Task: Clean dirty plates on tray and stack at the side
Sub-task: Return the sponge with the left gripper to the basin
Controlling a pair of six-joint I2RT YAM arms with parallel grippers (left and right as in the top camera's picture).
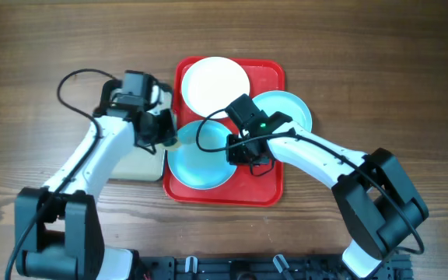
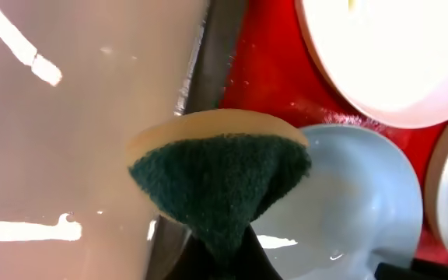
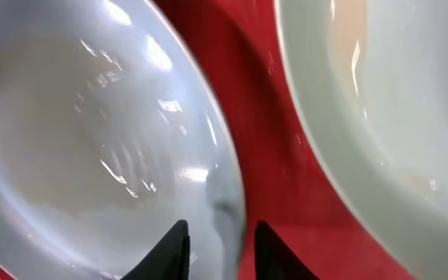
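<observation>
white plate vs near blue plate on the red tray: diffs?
Colour: white plate is white, near blue plate pale blue.
Place: white plate sits at the tray's far end, near blue plate at its near-left corner.
Contact: right gripper straddles the near blue plate's rim; nothing grips the white plate.
Both round, shallow.

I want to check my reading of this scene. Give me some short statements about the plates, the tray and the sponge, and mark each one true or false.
1. The white plate lies on the red tray. True.
2. The left gripper holds a sponge. True.
3. The plates are stacked in one pile. False: they lie spread out, unstacked.
4. The jaws of the right gripper stand at the white plate. False: they straddle the rim of a light blue plate.
</observation>
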